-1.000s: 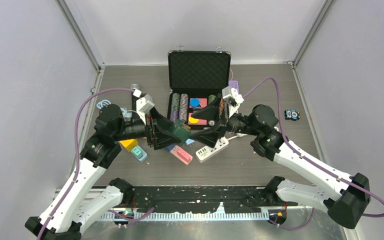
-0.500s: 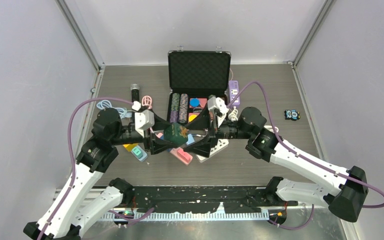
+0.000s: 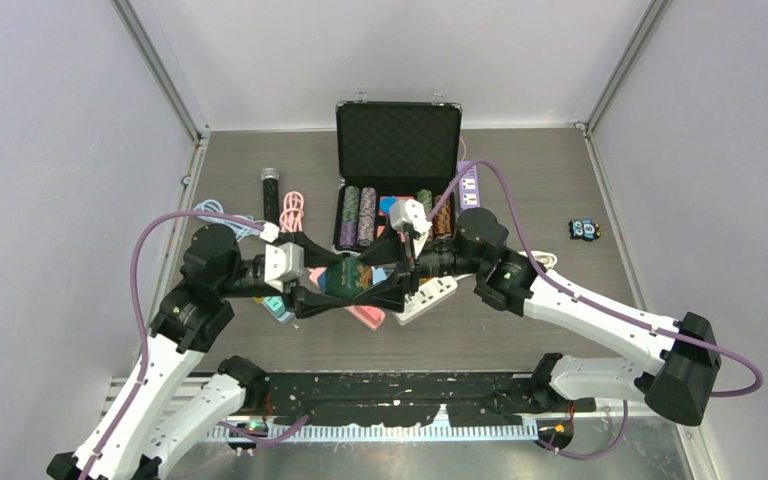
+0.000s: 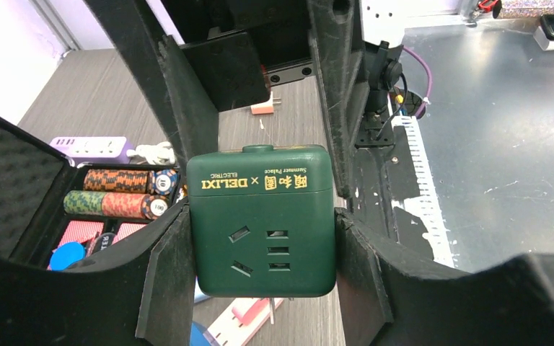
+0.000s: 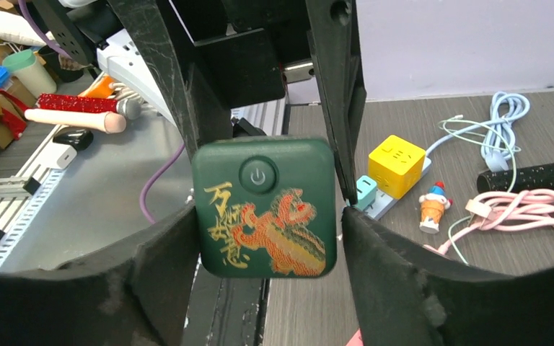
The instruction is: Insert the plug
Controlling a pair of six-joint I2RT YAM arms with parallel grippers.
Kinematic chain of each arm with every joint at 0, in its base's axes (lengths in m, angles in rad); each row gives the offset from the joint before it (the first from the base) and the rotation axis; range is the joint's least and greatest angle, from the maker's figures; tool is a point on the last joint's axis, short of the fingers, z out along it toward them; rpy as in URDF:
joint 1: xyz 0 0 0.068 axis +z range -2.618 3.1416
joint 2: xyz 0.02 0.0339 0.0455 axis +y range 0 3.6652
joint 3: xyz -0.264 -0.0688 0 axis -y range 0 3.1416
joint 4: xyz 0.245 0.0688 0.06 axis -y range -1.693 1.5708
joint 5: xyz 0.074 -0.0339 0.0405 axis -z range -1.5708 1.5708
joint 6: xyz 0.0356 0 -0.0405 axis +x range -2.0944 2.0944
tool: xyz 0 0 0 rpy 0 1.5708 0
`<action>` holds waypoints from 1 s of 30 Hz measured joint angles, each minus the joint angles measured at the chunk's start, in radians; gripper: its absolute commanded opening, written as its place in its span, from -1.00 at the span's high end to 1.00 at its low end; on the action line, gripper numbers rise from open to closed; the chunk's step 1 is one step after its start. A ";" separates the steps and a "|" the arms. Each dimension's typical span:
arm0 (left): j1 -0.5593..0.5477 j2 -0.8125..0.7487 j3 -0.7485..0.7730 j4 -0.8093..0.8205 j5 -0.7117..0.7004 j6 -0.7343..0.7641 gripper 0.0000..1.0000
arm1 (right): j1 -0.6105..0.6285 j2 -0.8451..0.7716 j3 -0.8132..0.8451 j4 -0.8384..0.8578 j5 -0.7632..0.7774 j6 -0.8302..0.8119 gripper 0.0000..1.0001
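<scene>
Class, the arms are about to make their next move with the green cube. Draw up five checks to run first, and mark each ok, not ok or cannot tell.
1. Left gripper clamps the cube on both sides: ok.
2. Right gripper grips the cube firmly: cannot tell. Its fingers flank the cube, but a sliver of gap seems to show on one side.
3. Cube is clear of the table: ok, it hangs between the two arms.
4. Socket holes are unobstructed: ok, all show in the left wrist view.
5. A plug is held ready to insert: not ok, neither gripper carries one.
</scene>
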 measured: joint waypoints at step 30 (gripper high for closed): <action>0.003 -0.046 0.005 -0.012 -0.066 -0.160 -0.64 | 0.006 -0.061 0.023 -0.007 -0.069 -0.007 0.89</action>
